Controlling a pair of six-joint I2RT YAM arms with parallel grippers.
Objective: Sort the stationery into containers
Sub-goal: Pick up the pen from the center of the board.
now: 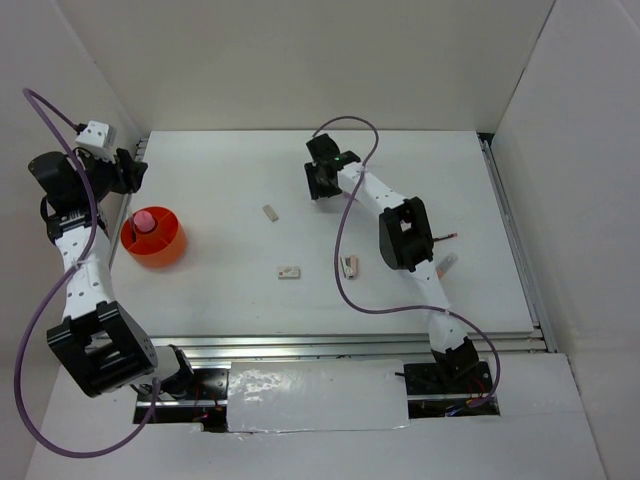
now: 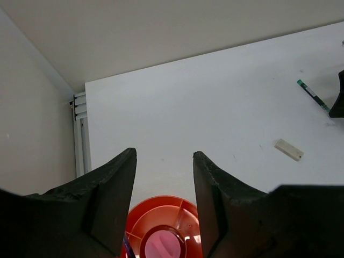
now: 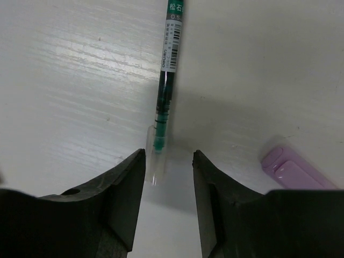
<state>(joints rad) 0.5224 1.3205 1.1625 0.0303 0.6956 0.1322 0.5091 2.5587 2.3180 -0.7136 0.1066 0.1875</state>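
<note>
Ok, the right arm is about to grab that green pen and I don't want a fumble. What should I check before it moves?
1. Green pen between the right gripper's jaws: ok, its clear end lies in the gap, off-centre.
2. Grip made: not ok, the jaws stand apart.
3. Lilac pen outside the gap: ok.
4. Way to the orange tub free: not ok, the left gripper hangs open and empty above it.
5. Room in the tub for a pen: cannot tell; a pink cylinder stands in it.
</note>
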